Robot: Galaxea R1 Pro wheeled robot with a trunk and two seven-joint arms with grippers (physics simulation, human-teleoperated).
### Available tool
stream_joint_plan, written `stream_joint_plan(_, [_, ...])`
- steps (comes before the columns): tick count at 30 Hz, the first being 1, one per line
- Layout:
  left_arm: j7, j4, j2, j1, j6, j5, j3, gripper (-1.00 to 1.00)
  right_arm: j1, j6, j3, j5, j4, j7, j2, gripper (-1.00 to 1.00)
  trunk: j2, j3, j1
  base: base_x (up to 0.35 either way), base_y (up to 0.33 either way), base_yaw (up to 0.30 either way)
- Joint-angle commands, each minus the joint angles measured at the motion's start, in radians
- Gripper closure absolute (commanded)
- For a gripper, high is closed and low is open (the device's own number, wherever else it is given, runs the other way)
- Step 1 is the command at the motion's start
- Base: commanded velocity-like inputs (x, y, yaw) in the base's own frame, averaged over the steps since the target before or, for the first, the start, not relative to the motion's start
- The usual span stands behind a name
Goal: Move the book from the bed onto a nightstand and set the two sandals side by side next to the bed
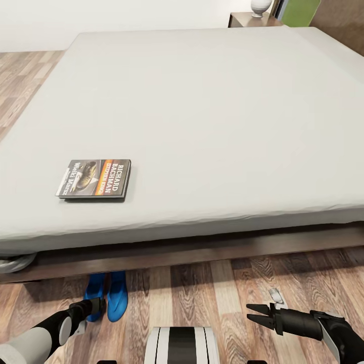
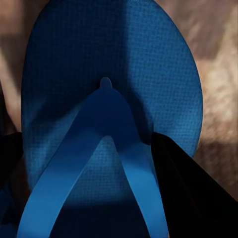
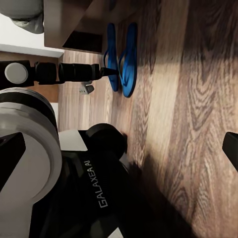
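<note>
The book (image 1: 93, 178), dark with an orange band, lies flat on the light-grey bed (image 1: 202, 111) near its front edge. Two blue sandals (image 1: 116, 296) lie side by side on the floor against the bed frame, also seen in the right wrist view as sandals (image 3: 130, 59). My left gripper (image 1: 96, 306) hovers right over the left sandal (image 2: 109, 64), open, with one dark finger (image 2: 188, 188) at each side of it. My right gripper (image 1: 255, 313) is open and empty, low over the floor further right. A nightstand (image 1: 247, 20) stands at the bed's far corner.
A white vase (image 1: 259, 6) stands on the nightstand. A small grey object (image 1: 277, 296) lies on the wood floor near my right gripper. A grey roll (image 1: 15, 263) sticks out under the mattress at the left. My base (image 1: 182, 346) is close to the bed frame (image 1: 202, 250).
</note>
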Motion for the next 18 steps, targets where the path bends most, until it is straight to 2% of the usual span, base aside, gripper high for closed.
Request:
stream_joint_plan(1, [-0.003, -0.004, 0.001, 0.000, -0.007, -0.010, 0.001, 1.00, 0.000, 0.011, -0.001, -0.001, 0.000, 0.003, 0.000, -1.00, 0.000, -0.001, 0.000, 0.000, 0.000, 0.000])
stream_joint_plan(5, [-0.003, -0.004, 0.001, 0.000, -0.006, -0.010, 0.001, 1.00, 0.000, 0.011, -0.002, -0.001, 0.000, 0.003, 0.000, -1.00, 0.000, -0.001, 0.000, 0.000, 0.000, 0.000])
stream_joint_plan(12, [0.000, -0.004, 0.001, 0.000, 0.050, -0.010, 0.001, 1.00, 0.000, 0.010, -0.002, -0.002, 0.000, 0.003, 0.000, -1.00, 0.000, -0.001, 0.000, 0.000, 0.000, 0.000])
stream_joint_plan(18, [0.001, -0.004, 0.001, 0.002, 0.059, -0.010, 0.001, 1.00, 0.000, 0.009, -0.002, -0.003, 0.000, 0.003, 0.000, -1.00, 0.000, -0.001, 0.000, 0.000, 0.000, 0.000])
